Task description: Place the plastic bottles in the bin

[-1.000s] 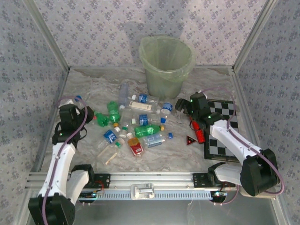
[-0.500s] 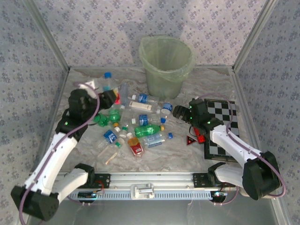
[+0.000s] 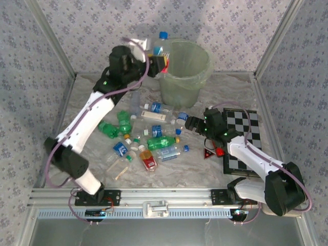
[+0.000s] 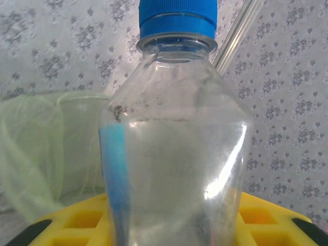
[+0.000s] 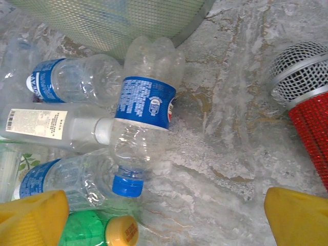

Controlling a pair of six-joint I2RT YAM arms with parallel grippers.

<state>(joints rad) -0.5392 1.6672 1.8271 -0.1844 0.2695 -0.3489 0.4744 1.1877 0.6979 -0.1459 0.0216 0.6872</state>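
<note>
Clear plastic, blue-capped: one bottle point(image 3: 161, 46) stands upright, clamped in the left gripper point(image 3: 162, 61) at the bin point(image 3: 180, 84)'s left rim, with the arm stretched far across the table. The left wrist view adds its blue label strip. Loose bottles point(image 3: 154, 139) crowd mid-table. The right gripper point(image 3: 190, 123), jaws apart, hovers low over a blue-labelled bottle point(image 5: 144, 110) near the bin's base.

Left arm point(image 3: 95, 110) high and far forward, left fingers point(image 4: 66, 233) clamped tight; right arm point(image 3: 251, 154) low, right fingers point(image 5: 31, 215) wide apart.
</note>
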